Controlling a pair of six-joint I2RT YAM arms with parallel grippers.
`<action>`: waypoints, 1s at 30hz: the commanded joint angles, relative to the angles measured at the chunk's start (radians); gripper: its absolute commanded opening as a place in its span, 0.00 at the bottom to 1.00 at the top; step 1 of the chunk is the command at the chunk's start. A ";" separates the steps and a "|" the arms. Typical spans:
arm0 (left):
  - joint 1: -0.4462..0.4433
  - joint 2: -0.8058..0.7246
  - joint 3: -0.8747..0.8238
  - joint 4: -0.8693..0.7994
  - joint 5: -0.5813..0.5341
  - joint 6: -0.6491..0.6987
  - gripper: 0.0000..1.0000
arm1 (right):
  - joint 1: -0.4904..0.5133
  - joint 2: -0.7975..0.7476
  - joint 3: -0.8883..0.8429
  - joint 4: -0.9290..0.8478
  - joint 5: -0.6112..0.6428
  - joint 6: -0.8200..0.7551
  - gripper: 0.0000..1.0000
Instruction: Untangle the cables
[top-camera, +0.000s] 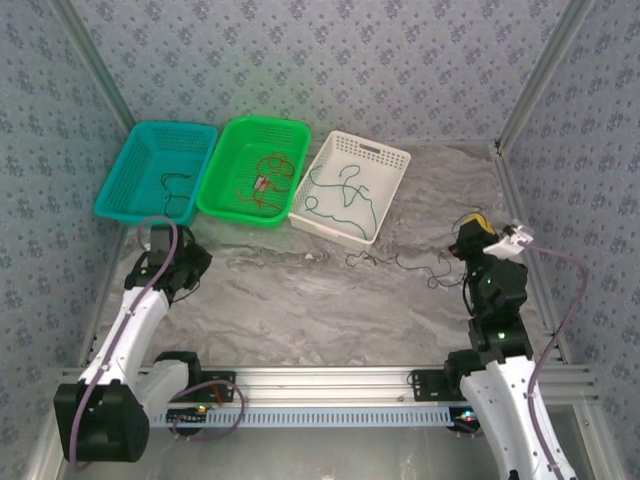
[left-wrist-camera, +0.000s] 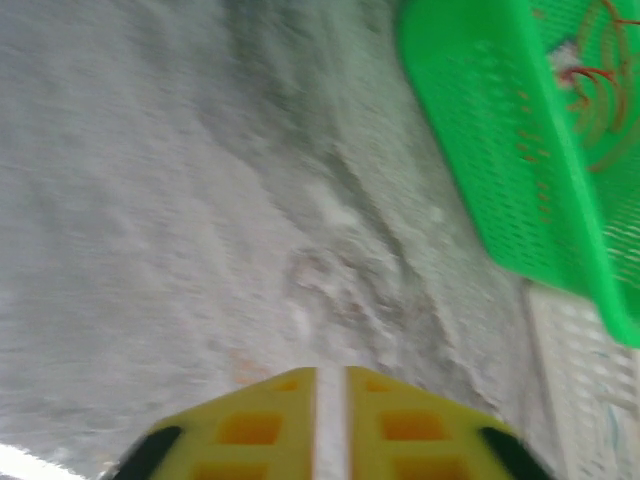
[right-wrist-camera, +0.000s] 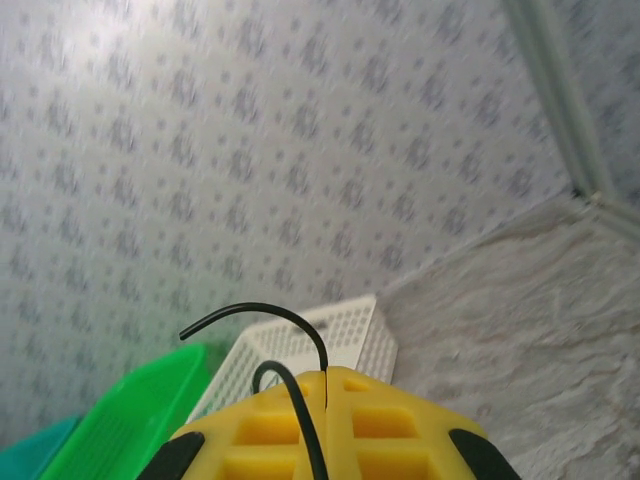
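– One cable is out on the table (top-camera: 300, 300) as far as I can see, the black cable (top-camera: 405, 263). The rest look sorted: red cable (top-camera: 266, 172) in the green basket (top-camera: 262, 122), green cable (top-camera: 350, 190) in the white basket (top-camera: 372, 150), second black cable (top-camera: 178, 183) in the teal basket (top-camera: 165, 126). So which way does the loose one lie from the right gripper (top-camera: 472, 225)?

– Off to its left. That gripper sits near the table's right edge. In its wrist view the jaws are pressed together on the cable's end, with a short loop poking up past the tips. The rest drops to the table and runs roughly left-right, squiggly, ending just in front of the white basket's near edge. It's too thin to tell if there's a knot in it.

– And the left gripper (left-wrist-camera: 330, 390)?

– Well apart from it, over on the left in front of the teal and green baskets. Its view is blurry, but the jaws look a narrow slit apart with nothing between them, and bare table underneath.

– So the right arm's nearer?

– Yep, it has one end. The free end lies between the arms, somewhat nearer the right one. My guess is black goes with black in the teal basket. That's clear across the table, so the pull would run leftward along the cable's own length, or it takes a handoff.
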 joint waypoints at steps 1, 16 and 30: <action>-0.043 0.034 0.019 0.150 0.172 0.083 0.32 | -0.002 0.074 0.057 0.019 -0.232 -0.050 0.00; -0.626 0.104 0.107 0.676 0.295 0.614 0.99 | 0.351 0.398 0.341 -0.024 -0.535 -0.250 0.00; -0.784 0.352 0.197 0.962 0.282 0.813 0.98 | 0.451 0.529 0.430 0.066 -0.625 -0.170 0.00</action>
